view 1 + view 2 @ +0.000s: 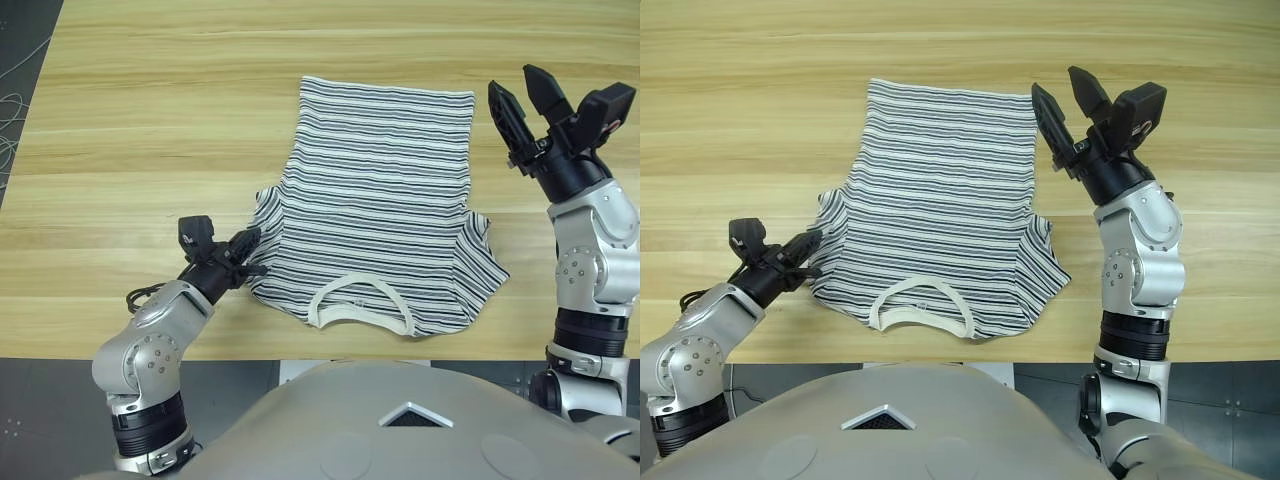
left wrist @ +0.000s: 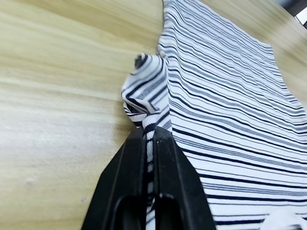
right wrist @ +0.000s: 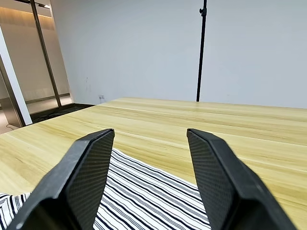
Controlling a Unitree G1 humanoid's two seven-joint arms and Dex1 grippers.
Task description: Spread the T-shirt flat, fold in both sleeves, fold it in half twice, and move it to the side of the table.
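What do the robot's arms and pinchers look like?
The left arm and right arm are silver-grey, with round joints and black rings. The left gripper and right gripper are black, each with two flat, pointed fingers. A thin black cable loops beside the left wrist.

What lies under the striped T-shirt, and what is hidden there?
The T-shirt lies on the wooden table, whose top shows all around it. The part directly beneath is covered by cloth, so nothing there can be judged.
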